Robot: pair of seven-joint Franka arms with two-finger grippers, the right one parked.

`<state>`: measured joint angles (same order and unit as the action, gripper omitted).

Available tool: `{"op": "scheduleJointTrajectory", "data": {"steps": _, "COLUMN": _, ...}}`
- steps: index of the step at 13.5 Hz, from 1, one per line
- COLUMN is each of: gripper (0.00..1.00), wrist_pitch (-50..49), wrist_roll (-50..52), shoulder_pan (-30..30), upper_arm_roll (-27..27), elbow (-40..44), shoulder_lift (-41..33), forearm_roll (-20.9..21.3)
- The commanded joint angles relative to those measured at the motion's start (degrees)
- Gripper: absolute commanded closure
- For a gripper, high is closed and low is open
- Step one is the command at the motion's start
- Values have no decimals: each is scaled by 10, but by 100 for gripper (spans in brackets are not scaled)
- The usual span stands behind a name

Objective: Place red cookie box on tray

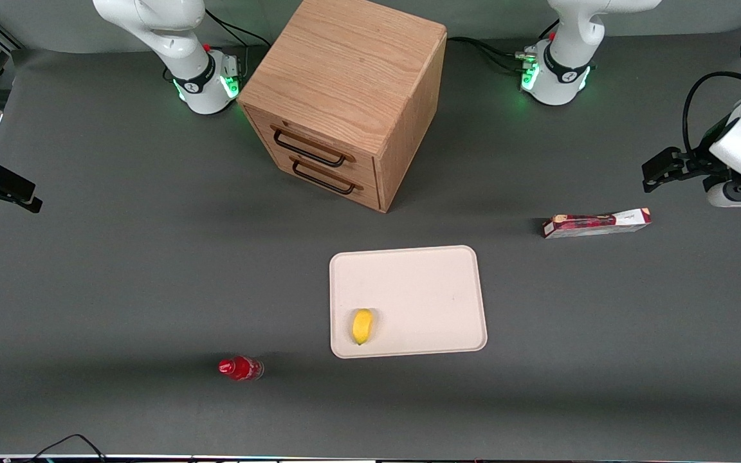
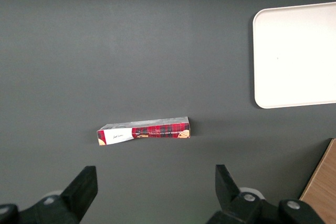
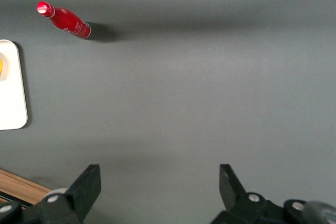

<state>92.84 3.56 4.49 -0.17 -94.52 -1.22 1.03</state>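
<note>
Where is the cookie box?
The red cookie box lies on the table toward the working arm's end, beside the tray, below the open gripper.

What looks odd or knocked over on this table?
Nothing is spilled or damaged. The small red bottle lies on its side near the tray, which holds a yellow fruit. The red cookie box lies flat beneath the open gripper.

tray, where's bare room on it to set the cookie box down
Most of the tray is bare: the whole half toward the drawer cabinet, and the side toward the cookie box. Only the corner near the red bottle is taken, by a yellow fruit. The open gripper hangs above the table near the box, holding nothing.
</note>
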Motion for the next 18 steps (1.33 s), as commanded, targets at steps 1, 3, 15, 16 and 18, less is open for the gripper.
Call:
{"op": "scheduleJointTrajectory", "data": {"steps": 1, "gripper": 0, "wrist_pitch": -10, "wrist_roll": 2, "shoulder_pan": 3, "upper_arm_roll": 3, "elbow": 19, "shoulder_lift": 10, "forearm_roll": 2}}
{"op": "scheduleJointTrajectory", "data": {"steps": 3, "gripper": 0, "wrist_pitch": -10, "wrist_roll": 0, "shoulder_pan": 3, "upper_arm_roll": 1, "elbow": 19, "shoulder_lift": 10, "forearm_roll": 2}}
{"op": "scheduleJointTrajectory", "data": {"steps": 15, "gripper": 0, "wrist_pitch": -35, "wrist_roll": -262, "shoulder_pan": -2, "upper_arm_roll": 11, "elbow": 0, "shoulder_lift": 4, "forearm_roll": 19}}
{"op": "scheduleJointTrajectory", "data": {"steps": 16, "gripper": 0, "wrist_pitch": -29, "wrist_roll": -336, "shoulder_pan": -2, "upper_arm_roll": 24, "elbow": -7, "shoulder_lift": 3, "forearm_roll": 22}}
{"op": "scheduleJointTrajectory", "data": {"steps": 18, "gripper": 0, "wrist_pitch": -15, "wrist_roll": -471, "shoulder_pan": -1, "upper_arm_roll": 49, "elbow": -29, "shoulder_lift": 1, "forearm_roll": 22}}
